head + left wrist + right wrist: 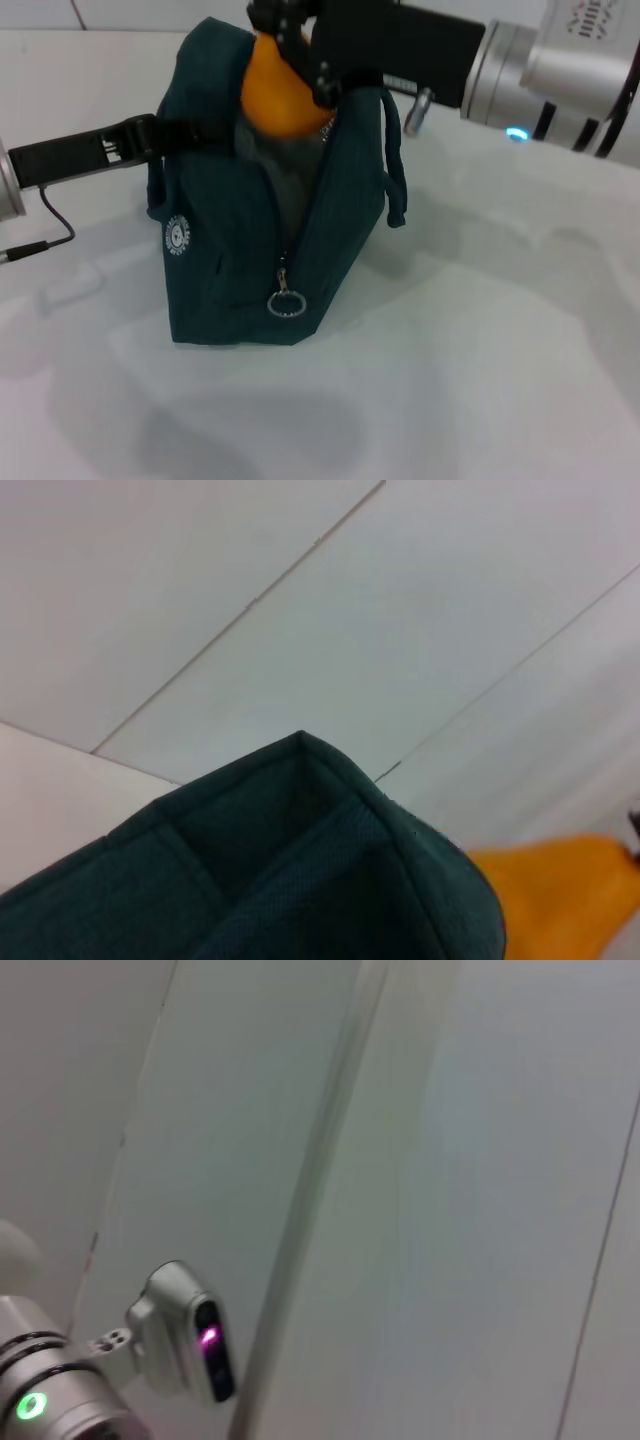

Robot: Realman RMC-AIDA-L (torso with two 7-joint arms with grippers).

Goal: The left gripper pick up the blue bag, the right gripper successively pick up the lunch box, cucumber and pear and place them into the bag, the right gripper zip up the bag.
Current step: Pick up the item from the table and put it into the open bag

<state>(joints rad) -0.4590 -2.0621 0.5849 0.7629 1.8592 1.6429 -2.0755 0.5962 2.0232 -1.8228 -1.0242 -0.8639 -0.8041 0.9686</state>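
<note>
The blue bag (255, 230) stands upright on the white table (480, 340), its top unzipped and the metal ring pull (285, 303) hanging low on its front. The left gripper (165, 135) reaches in from the left, its jaws clamped on the bag's upper edge at that side. The right gripper (290, 45) comes in from the right above the opening, jaws closed on the orange-yellow pear (283, 90), which sits partly inside the bag's mouth. The left wrist view shows the bag's fabric rim (300, 820) with the pear (560, 890) just beyond it.
</note>
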